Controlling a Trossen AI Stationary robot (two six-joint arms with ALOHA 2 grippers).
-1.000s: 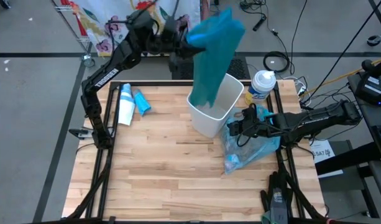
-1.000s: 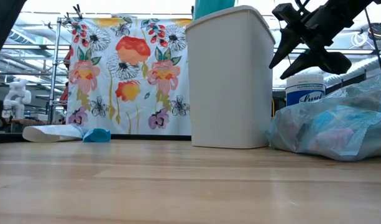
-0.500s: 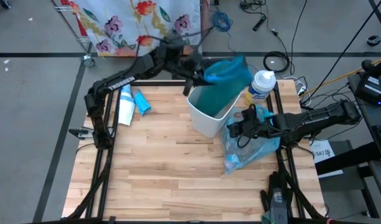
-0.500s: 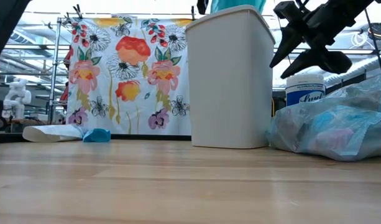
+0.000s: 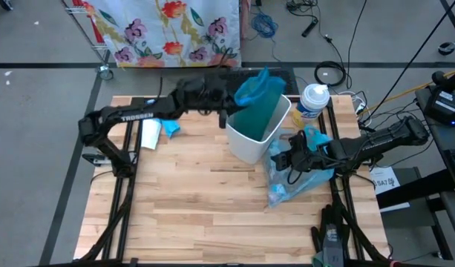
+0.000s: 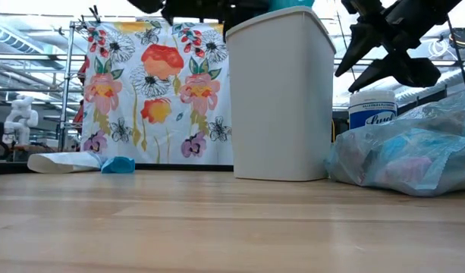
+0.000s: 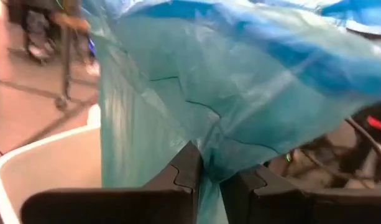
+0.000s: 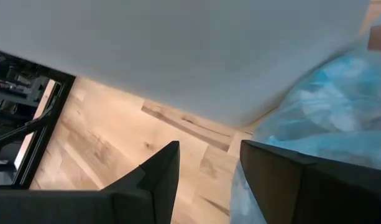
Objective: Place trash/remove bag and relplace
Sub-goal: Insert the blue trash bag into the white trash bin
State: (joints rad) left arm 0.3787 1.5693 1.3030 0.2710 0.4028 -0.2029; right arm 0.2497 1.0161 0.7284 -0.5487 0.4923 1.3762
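Note:
The white bin (image 5: 257, 130) stands upright at the table's far middle. A teal-green bag (image 5: 258, 100) hangs into it, its top bunched above the far rim. My left gripper (image 5: 228, 105) is at the bin's far left rim, shut on this bag. The pale-blue bag of trash (image 5: 298, 178) lies on the table against the bin's right side. Just above it, beside the bin wall (image 8: 196, 56), my right gripper (image 5: 280, 157) stands open with nothing between its fingers. My left gripper pinches a gathered bunch of the teal bag's plastic (image 7: 209, 163) between its two fingers, several layers together. The fingers reach in level from the table's left. The bag's top billows above the fingers while its lower part hangs slack inside the bin (image 7: 47, 168).
A wipes canister (image 5: 312, 102) stands behind the bin's right side. A white roll and a blue packet (image 5: 169, 131) lie at the far left of the table. A flowered cloth (image 6: 152, 91) hangs beyond the far edge. The table's near half is bare wood.
My left gripper has come down from high above the far edge to the bin's far left rim, still holding the teal bag. The bag, which hung tall above the bin, has sunk into it, and its top is now bunched at the rim.

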